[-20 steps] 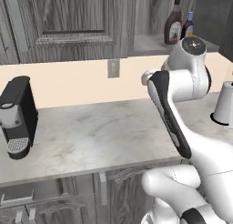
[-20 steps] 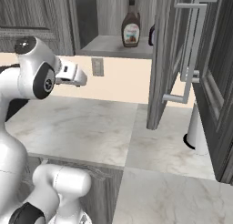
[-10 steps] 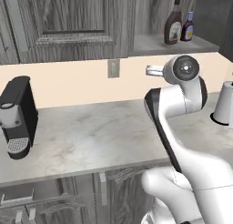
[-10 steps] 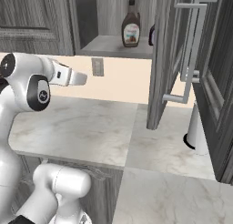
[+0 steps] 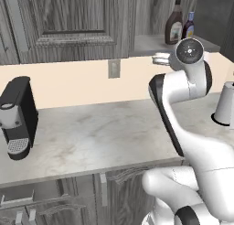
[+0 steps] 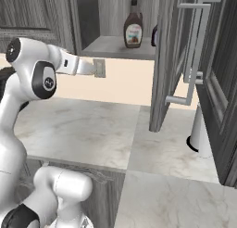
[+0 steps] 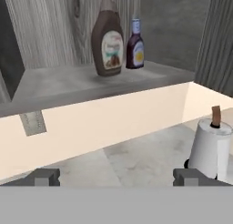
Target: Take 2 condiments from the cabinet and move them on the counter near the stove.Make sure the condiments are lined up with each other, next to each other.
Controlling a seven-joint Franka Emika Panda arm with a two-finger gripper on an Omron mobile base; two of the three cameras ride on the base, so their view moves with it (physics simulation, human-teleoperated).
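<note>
- The fingers (image 7: pixel 45 176) of the gripper (image 7: pixel 116 176) stand wide apart with nothing between them; in the hand view both tips are below the shelf and point ahead toward the wall.
- The cabinet (image 6: pixel 113 45) is the landmark: its door (image 6: pixel 169 60) is swung open, and the pale inner shelf is bare except for two bottles.
- The counter (image 5: pixel 100 137) lies under the cabinet, light marbled stone, with the white arm rising over it.
- A black coffee machine (image 5: pixel 18 116) stands on the counter, far to the left of the cabinet.
- A white paper towel roll (image 7: pixel 209 148) stands upright on the counter, below the cabinet and to its right.
- The brown bottle (image 7: pixel 108 38) stands upright on the cabinet shelf.
- The purple-blue bottle (image 7: pixel 135 44), smaller, stands just beside it on the right and a little further back.
</note>
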